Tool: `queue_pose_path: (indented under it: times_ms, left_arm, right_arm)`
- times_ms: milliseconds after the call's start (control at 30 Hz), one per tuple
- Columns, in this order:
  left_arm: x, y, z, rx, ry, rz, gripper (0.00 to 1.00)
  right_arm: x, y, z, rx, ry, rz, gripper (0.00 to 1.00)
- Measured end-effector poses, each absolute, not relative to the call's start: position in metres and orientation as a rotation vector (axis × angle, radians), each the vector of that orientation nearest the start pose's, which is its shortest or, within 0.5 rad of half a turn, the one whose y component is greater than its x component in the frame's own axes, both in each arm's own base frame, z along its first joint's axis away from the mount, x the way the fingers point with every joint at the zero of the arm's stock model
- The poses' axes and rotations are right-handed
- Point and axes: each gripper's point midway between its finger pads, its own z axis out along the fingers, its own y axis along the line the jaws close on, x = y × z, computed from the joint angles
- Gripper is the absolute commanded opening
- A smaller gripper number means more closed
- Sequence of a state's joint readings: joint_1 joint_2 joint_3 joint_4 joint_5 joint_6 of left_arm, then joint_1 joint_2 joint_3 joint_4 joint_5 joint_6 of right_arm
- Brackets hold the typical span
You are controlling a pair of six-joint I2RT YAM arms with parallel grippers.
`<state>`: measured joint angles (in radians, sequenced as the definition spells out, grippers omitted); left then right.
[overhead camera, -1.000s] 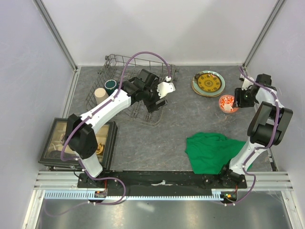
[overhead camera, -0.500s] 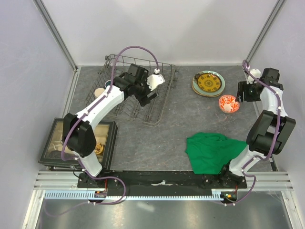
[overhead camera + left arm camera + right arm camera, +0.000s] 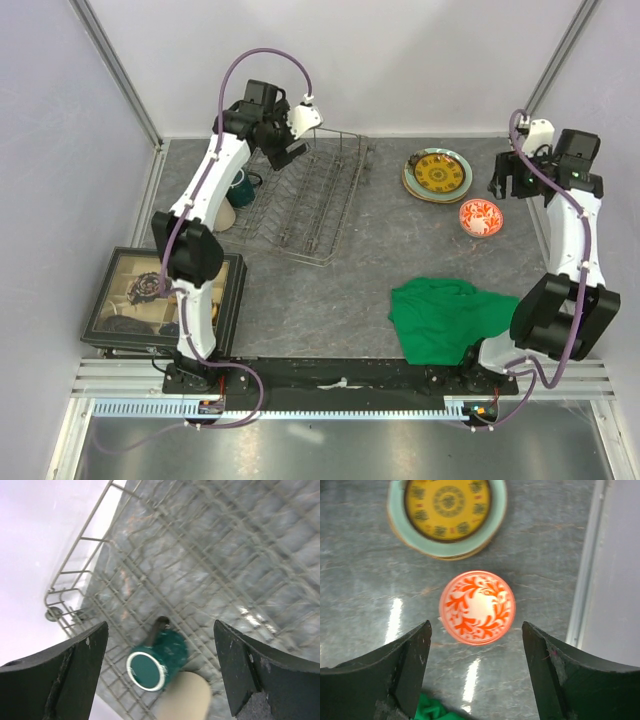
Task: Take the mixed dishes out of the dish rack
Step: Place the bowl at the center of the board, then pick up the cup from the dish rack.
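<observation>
The left gripper [image 3: 160, 625], jaws wide apart, hangs over the dark green mug [image 3: 156, 661] in the dish rack [image 3: 200, 555]; right gripper [image 3: 476, 625], jaws apart, over the red-and-white bowl [image 3: 477, 607].

I see a grey, marbled counter [image 3: 350, 290] with five things resting on it. The wire dish rack [image 3: 315, 205] sits at the far left, angled to the counter's edges. Far right is a stack of plates [image 3: 410, 182], the yellow-patterned plate [image 3: 437, 172] uppermost. Just beside the stack, nearer to me and to its right, the small red-and-white bowl [image 3: 480, 217] stands upright, apart from it. A crumpled green cloth [image 3: 445, 320] lies near the front right. At the near left is a black-framed compartment tray [image 3: 236, 300], well apart from the cloth.
</observation>
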<state>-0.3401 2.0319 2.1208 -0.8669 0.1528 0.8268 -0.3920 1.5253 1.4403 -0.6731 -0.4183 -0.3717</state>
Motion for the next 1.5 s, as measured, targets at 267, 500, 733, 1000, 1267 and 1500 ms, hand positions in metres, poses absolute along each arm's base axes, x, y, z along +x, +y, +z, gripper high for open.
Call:
queue_pose_path:
  times_ms: [267,500,733,1000,1267,1500]
  left_arm:
    - [0.537,-0.143,0.186,1.402,2.050,0.127,0.94]
    - [0.538,-0.116,0.147,1.460,2.150,0.146,0.93]
    - [0.542,-0.101,0.138,1.503,2.167,0.210,0.93]
    - [0.545,-0.087,0.122,1.568,2.176,0.230,0.91]
    - [0.547,-0.073,0.115,1.660,2.146,0.246,0.90]
    - [0.551,-0.073,0.106,1.759,2.090,0.251,0.89]
  right_arm:
    - [0.376,-0.029,0.225,-0.322,2.191,0.190,0.86]
    - [0.368,0.000,0.218,-0.372,2.172,0.242,0.87]
    - [0.365,0.002,0.203,-0.373,2.200,0.257,0.88]
    - [0.366,0.002,0.195,-0.373,2.218,0.267,0.88]
    - [0.367,0.004,0.187,-0.377,2.238,0.279,0.88]
    - [0.367,0.004,0.185,-0.376,2.244,0.283,0.88]
